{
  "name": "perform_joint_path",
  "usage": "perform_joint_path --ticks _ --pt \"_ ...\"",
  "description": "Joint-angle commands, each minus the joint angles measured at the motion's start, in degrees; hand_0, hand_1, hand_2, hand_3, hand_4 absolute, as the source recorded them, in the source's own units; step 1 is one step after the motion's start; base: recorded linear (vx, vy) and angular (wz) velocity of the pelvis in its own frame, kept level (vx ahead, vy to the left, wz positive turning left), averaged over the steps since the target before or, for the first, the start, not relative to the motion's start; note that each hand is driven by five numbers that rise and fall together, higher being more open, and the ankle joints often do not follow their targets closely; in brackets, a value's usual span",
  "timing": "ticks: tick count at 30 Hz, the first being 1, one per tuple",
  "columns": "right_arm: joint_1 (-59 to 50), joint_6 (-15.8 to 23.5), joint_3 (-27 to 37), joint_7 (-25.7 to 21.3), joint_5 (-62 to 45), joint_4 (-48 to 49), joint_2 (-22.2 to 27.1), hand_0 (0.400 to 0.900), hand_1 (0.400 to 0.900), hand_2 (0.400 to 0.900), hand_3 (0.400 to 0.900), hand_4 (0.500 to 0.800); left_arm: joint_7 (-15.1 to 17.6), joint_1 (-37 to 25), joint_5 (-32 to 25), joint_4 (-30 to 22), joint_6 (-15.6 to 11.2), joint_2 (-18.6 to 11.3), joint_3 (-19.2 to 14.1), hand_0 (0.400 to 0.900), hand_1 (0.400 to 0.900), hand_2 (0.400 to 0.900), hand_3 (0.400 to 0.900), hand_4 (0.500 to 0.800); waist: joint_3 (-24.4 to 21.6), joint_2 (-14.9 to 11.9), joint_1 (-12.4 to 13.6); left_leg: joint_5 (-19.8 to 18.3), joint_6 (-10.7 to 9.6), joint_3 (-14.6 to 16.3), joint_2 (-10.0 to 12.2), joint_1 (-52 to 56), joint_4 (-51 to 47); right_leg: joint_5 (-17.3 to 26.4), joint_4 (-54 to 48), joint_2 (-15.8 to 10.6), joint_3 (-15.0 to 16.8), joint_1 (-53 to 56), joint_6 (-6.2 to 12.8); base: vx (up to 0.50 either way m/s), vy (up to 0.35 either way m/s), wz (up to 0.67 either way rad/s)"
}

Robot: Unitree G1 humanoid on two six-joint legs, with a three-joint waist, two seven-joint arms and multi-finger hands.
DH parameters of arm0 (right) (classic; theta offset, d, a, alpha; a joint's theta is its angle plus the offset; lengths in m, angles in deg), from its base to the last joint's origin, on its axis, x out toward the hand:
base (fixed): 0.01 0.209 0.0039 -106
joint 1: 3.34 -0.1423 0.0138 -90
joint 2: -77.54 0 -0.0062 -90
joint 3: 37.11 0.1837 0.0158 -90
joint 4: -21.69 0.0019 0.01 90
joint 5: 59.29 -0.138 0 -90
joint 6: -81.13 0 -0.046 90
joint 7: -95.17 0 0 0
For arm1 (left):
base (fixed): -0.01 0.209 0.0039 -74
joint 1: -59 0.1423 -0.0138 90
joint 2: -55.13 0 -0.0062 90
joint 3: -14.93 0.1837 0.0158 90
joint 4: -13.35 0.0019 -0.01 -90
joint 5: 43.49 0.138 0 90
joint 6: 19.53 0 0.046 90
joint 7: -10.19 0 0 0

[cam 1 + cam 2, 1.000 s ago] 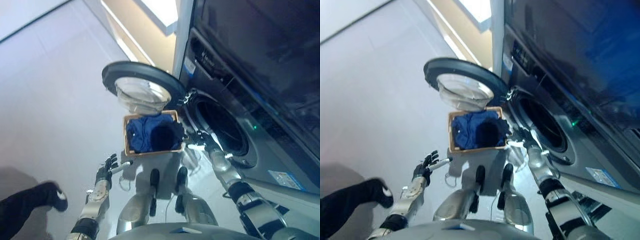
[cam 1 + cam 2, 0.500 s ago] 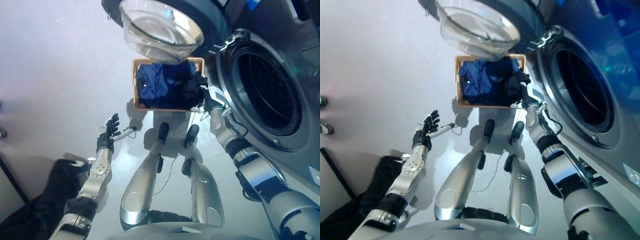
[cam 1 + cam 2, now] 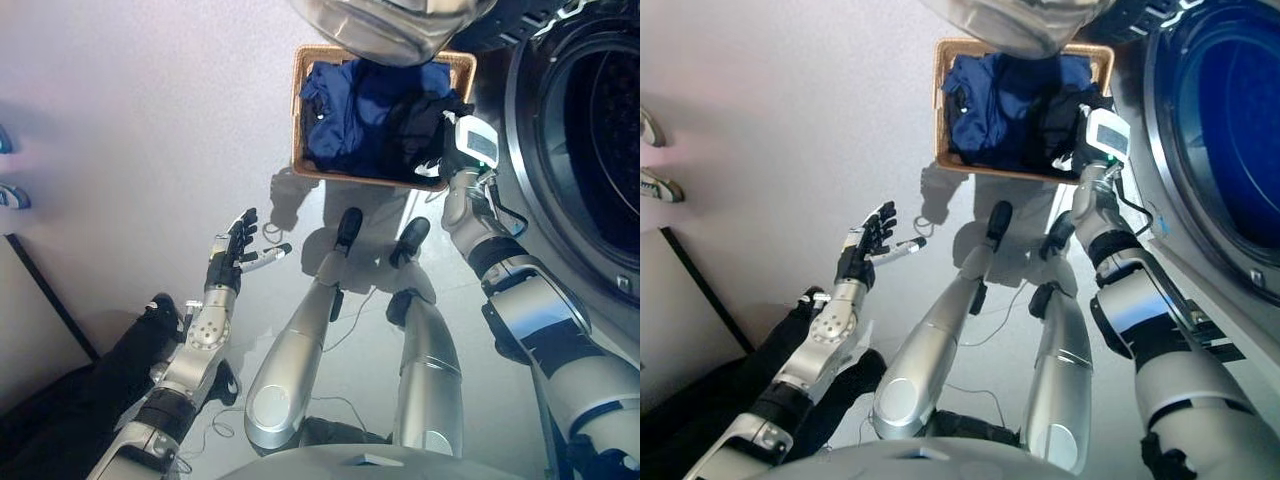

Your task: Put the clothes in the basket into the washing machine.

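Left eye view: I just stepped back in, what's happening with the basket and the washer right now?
The right hand reaches down into the wicker basket at its right edge, among the blue and dark clothes; its fingers are hidden in the cloth, so a grasp can't be confirmed. The left hand hangs open over the floor, holding nothing. The washing machine drum stands open on the right, with no clothes visible inside.

No legible text, label, number or sign appears in either view. The washing machine (image 3: 590, 150) front shows no readable marking in the visible portion. The basket (image 3: 300, 110) and the clothes (image 3: 370, 115) inside it carry no discernible print. The floor (image 3: 130, 120) bears no signage.
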Motion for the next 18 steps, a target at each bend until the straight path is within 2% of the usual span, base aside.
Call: perform_joint_path --ticks 1,10,18 --pt "-0.93 0.27 -1.96 -2.31 1.51 0.00 4.20 0.900 0.900 0.900 0.900 0.800 1.95 3.20 -0.57 -7.55 -3.34 -2.72 1.02 0.900 0.900 0.900 0.900 0.800 -1.19 5.17 0.98 -10.24 -1.11 0.44 -0.37 -5.72 8.16 -3.06 1.48 -6.27 2.41 -1.35 7.63 0.10 -0.022 0.14" --pt "-1.46 -1.28 -3.14 -2.13 5.18 -2.79 5.53 0.900 0.900 0.900 0.900 0.800 2.27 2.51 0.06 -8.34 -3.44 -1.85 3.20 0.900 0.900 0.900 0.900 0.800 -1.15 7.78 1.90 -10.13 -0.79 0.13 -1.17 -9.77 8.44 -3.84 3.56 -7.21 2.77 -6.38 7.84 0.01 0.006 0.02" --pt "-3.84 -4.37 -7.34 -3.08 12.38 -4.59 9.56 0.900 0.900 0.900 0.900 0.800 2.35 2.39 0.89 -12.93 -4.68 -3.78 4.12 0.900 0.900 0.900 0.900 0.800 -1.14 11.02 3.30 -9.34 -0.92 -0.30 -2.14 -13.03 8.16 -4.33 6.05 -8.35 3.36 -10.97 8.06 -0.01 0.017 0.08"
